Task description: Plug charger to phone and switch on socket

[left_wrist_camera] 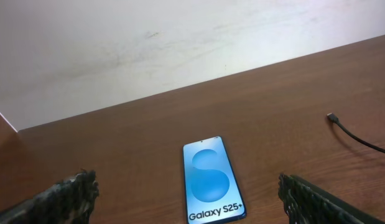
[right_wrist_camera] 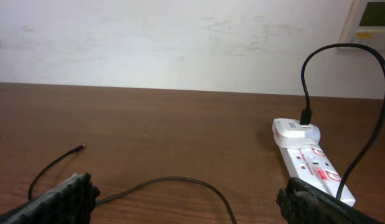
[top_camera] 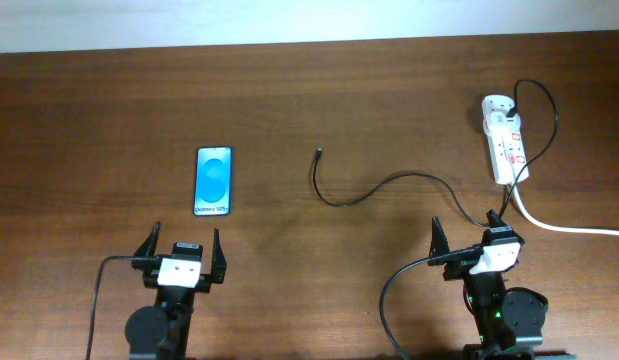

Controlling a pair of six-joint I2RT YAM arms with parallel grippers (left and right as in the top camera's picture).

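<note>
Both left tool (top_camera: 184, 236) and right tool (top_camera: 465, 228) gaped empty at bottom; phone (top_camera: 214, 181) lay centre-left, charger plug (top_camera: 319, 153) centre, socket (top_camera: 504, 140) upper right; first step seemingly pending: grasping that plug.

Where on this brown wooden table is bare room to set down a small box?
Bare: left of the slim blue-screened phone, and between it and the plug tip of the thin black charger cable. Crowded: the right side, where that cable loops to the white power strip with its thick white cord.
</note>
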